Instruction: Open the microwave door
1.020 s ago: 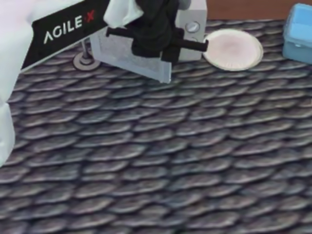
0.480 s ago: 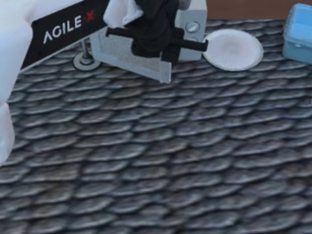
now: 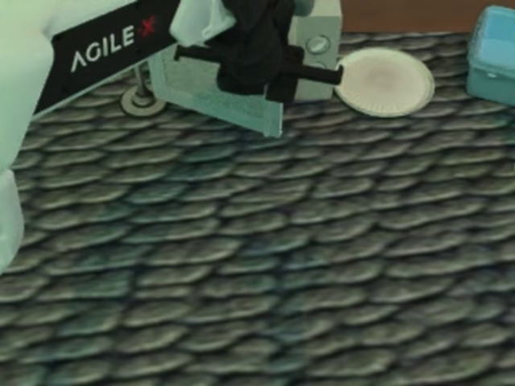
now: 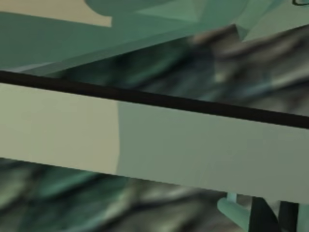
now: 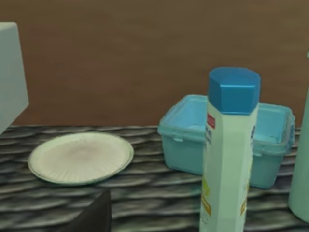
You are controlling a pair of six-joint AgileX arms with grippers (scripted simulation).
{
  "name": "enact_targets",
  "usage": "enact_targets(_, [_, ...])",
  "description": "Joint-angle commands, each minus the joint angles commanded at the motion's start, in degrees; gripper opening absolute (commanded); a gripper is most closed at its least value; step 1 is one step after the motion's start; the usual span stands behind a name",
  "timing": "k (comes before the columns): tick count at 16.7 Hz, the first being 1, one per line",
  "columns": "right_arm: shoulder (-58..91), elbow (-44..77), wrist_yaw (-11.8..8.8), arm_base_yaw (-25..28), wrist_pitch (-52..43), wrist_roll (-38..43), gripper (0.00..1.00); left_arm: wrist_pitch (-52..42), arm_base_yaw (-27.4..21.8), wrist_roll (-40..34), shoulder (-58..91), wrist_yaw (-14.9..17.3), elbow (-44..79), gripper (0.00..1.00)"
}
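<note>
From my station I count one microwave [image 3: 310,36] at the far edge of the desk [image 3: 265,257], with one microwave door [image 3: 217,96] swung out from its front. On its control panel I can make out one round knob [image 3: 319,45] clearly in the top view; the arm covers the rest. One round white plate [image 3: 385,82] lies beside it. One light blue box [image 3: 492,55] sits at the right. One short post on a round base [image 3: 142,98] stands at the left. The right wrist view adds one white bottle with a blue cap [image 5: 229,154]. One arm, my left [image 3: 96,40], is in view.
</note>
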Motion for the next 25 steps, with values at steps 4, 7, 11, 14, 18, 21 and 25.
enact_targets(4, [0.00, 0.00, 0.00, 0.00, 0.00, 0.00, 1.00, 0.09, -0.38, -0.07, 0.18, 0.40, -0.40, 0.00])
enact_targets(7, [0.00, 0.00, 0.00, 0.00, 0.00, 0.00, 1.00, 1.57, 0.28, 2.50, -2.07, 1.64, -3.35, 0.00])
enact_targets(11, [0.00, 0.00, 0.00, 0.00, 0.00, 0.00, 1.00, 3.70, 1.32, 6.54, -5.37, 3.66, -8.20, 0.00])
enact_targets(14, [0.00, 0.00, 0.00, 0.00, 0.00, 0.00, 1.00, 3.85, 1.41, 6.90, -5.63, 3.84, -8.65, 0.00])
enact_targets(18, [0.00, 0.00, 0.00, 0.00, 0.00, 0.00, 1.00, 3.85, 1.41, 6.90, -5.63, 3.84, -8.65, 0.00])
enact_targets(21, [0.00, 0.00, 0.00, 0.00, 0.00, 0.00, 1.00, 3.85, 1.41, 6.90, -5.63, 3.84, -8.65, 0.00])
enact_targets(25, [0.00, 0.00, 0.00, 0.00, 0.00, 0.00, 1.00, 3.85, 1.41, 6.90, -5.63, 3.84, -8.65, 0.00])
